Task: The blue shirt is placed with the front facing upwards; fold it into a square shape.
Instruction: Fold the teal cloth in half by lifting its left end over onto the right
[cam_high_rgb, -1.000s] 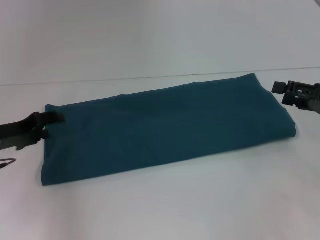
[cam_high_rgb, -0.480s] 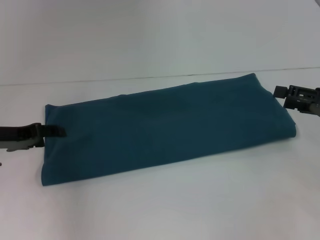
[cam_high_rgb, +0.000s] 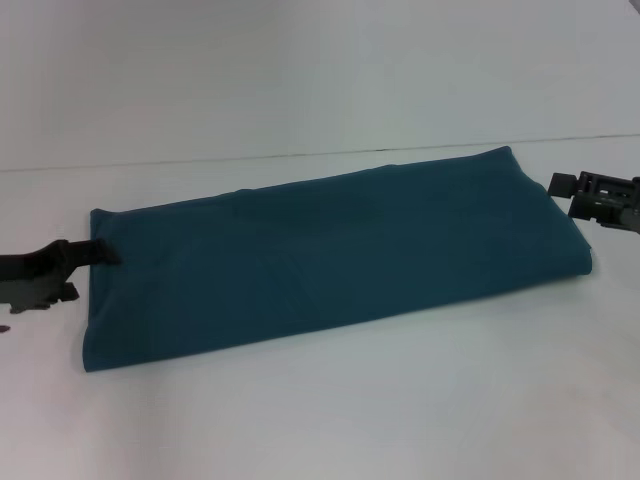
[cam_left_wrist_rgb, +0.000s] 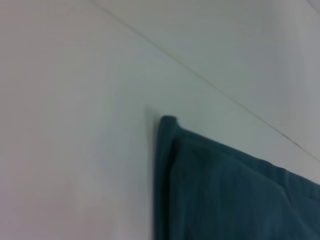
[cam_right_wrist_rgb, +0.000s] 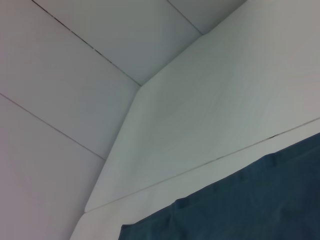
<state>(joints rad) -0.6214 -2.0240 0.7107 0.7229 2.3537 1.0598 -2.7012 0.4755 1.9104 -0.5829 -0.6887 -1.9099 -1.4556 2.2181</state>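
Observation:
The blue shirt (cam_high_rgb: 340, 250) lies flat on the white table (cam_high_rgb: 330, 420), folded into a long narrow band that runs from near left to far right. Its print and collar are hidden. My left gripper (cam_high_rgb: 102, 253) is low at the band's left end, its tip touching the cloth edge. My right gripper (cam_high_rgb: 562, 188) hovers just off the band's far right corner, apart from it. The left wrist view shows a folded corner of the shirt (cam_left_wrist_rgb: 225, 190). The right wrist view shows a shirt edge (cam_right_wrist_rgb: 240, 210).
The table's far edge (cam_high_rgb: 300, 156) runs behind the shirt, with a pale wall (cam_high_rgb: 300, 70) beyond. Bare white tabletop lies in front of the shirt and to its left (cam_left_wrist_rgb: 75, 150).
My left gripper has shifted slightly along the shirt's left end and drawn back to its edge. My right gripper has dropped a little and edged right. The shirt has not moved.

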